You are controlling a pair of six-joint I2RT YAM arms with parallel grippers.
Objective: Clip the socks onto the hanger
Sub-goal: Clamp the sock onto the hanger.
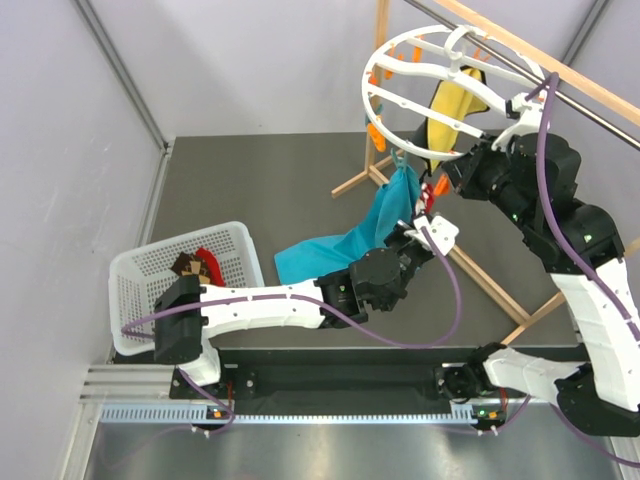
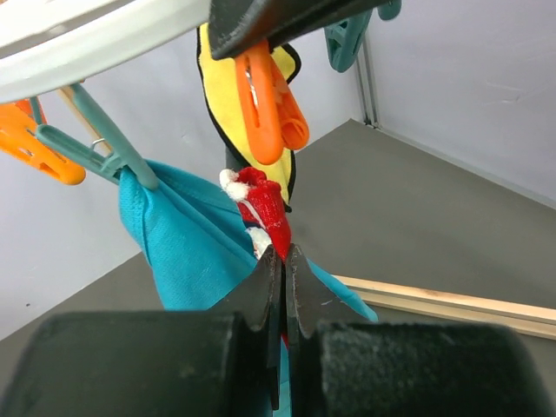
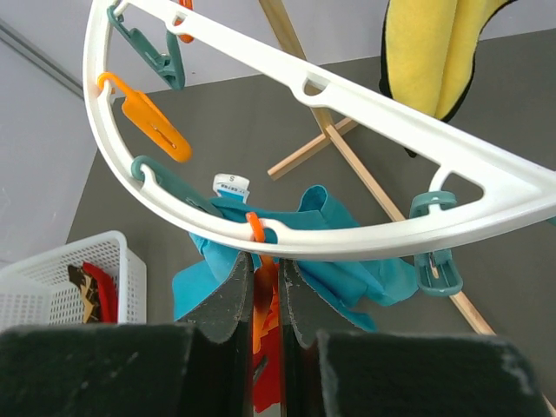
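Pinching a red sock (image 2: pixel 265 204) between tightly closed fingers, the left gripper (image 2: pixel 284 261) is holding it up just below an orange clip (image 2: pixel 271 104) in the left wrist view. That clip is hanging from the hanger (image 2: pixel 87 43), whose white rim is crossing the top left corner. A teal cloth (image 2: pixel 182 248) is dangling beside the sock from a teal clip (image 2: pixel 100 139), and a yellow cloth (image 2: pixel 219 87) is hanging behind them.

In the right wrist view, the right gripper (image 3: pixel 268 274) is clenching the orange clip just under the rim, and the red sock is showing lower down between its fingers. A basket (image 3: pixel 26 300) at the lower left is holding a second red sock (image 3: pixel 104 291) and a checkered sock (image 3: pixel 81 280).

In the top view, both arms are reaching to the lower edge of the hanger, which is hanging from the top of a wooden frame (image 1: pixel 382 30). The two grippers are meeting there, close together. The teal cloth is trailing down onto the table (image 1: pixel 250 180). The basket is sitting at the near left, well apart from the hanger.
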